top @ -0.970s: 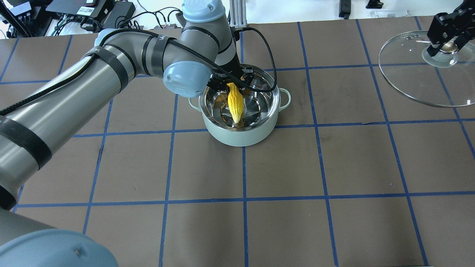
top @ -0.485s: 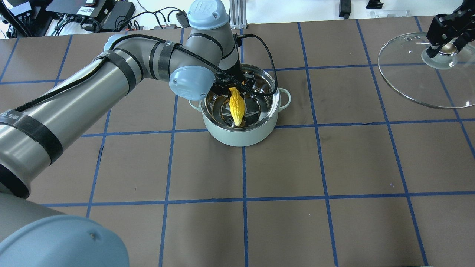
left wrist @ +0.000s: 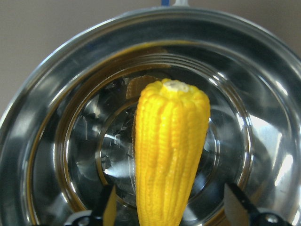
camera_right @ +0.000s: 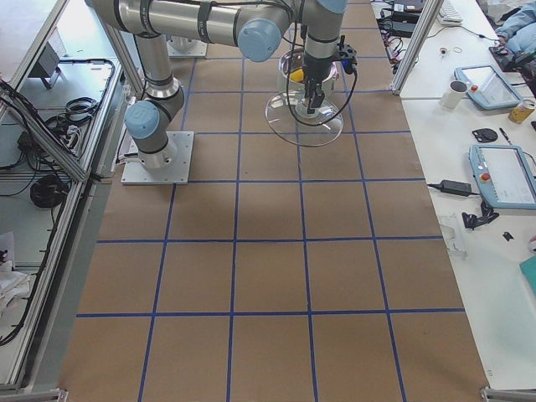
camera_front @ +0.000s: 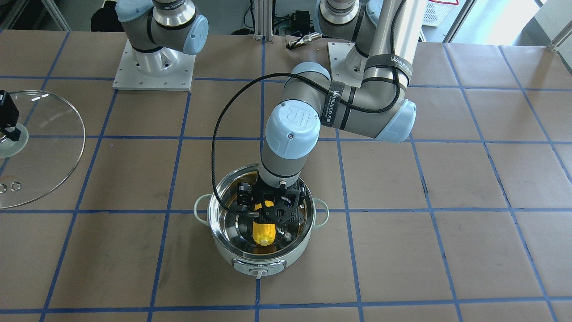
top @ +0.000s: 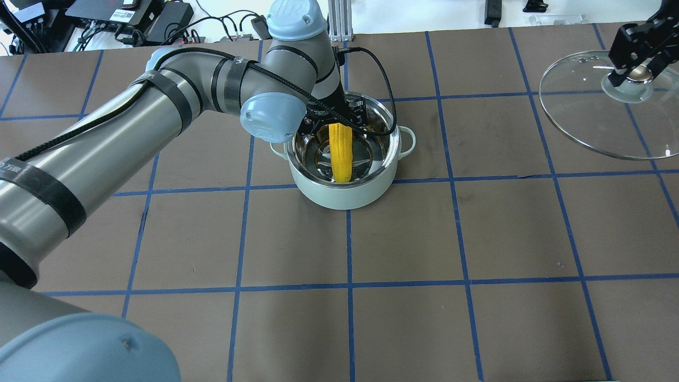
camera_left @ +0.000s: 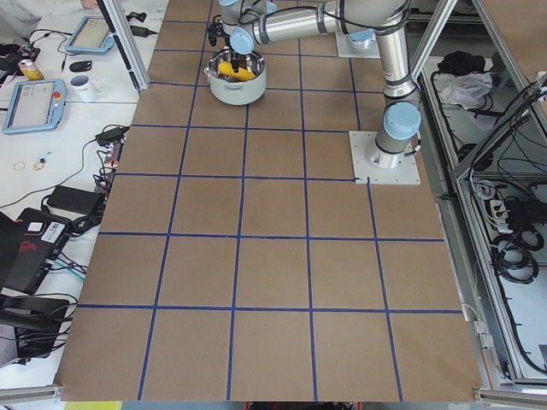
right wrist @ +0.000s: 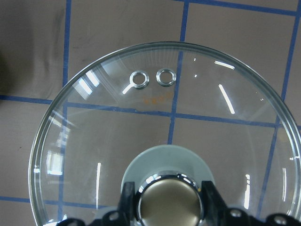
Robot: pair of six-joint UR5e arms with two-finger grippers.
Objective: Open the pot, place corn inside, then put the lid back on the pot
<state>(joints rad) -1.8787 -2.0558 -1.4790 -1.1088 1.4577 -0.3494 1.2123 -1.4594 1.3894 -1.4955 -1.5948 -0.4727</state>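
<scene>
The mint-green pot [top: 345, 196] stands open at mid-table, also in the front-facing view [camera_front: 230, 257]. The yellow corn [top: 341, 154] is inside it, its blunt end toward the knob side [camera_front: 263, 232]. My left gripper [top: 337, 118] is low over the pot's inside. In the left wrist view its fingers [left wrist: 109, 209] stand apart on either side of the corn [left wrist: 169, 155] with a gap on both sides, so it is open. My right gripper [top: 632, 73] is shut on the beige knob [right wrist: 169, 205] of the glass lid [top: 578, 111] and holds it above the table at the far right.
The left arm's black cable [top: 384, 90] loops over the pot's right rim. The pot's control knob [camera_front: 259, 272] faces the operators' side. Cables and electronics [top: 122, 16] lie beyond the table's far left edge. Blue tape lines grid the brown tabletop [top: 403, 239].
The corn has gone from hanging tilted in my left gripper to lying straighter and lower in the pot. The left fingers now stand clear of it. The lid has shifted slightly nearer.
</scene>
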